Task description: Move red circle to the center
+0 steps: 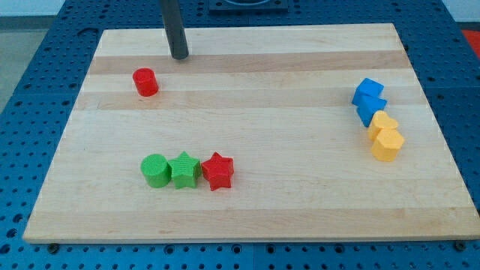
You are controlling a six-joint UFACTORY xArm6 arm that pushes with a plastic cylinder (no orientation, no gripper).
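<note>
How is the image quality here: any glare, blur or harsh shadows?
Camera view: even, soft light; the board shows no glare; blocks such as the red circle cast only faint shadows; my tip and block edges look sharp; the rod runs out of frame at the view's top.

My tip (179, 56) stands near the board's (247, 75) top edge, above-right of the red circle (145, 82). Three blocks line the lower left; four cluster at right.

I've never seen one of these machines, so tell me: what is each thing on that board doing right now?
my tip: up-right of the red circle, apart.
red circle: upright, alone.
green circle, green star, red star: touching in a row.
blue blocks: clustered.
yellow blocks: clustered below the blue.
wooden board: lying flat.
</note>
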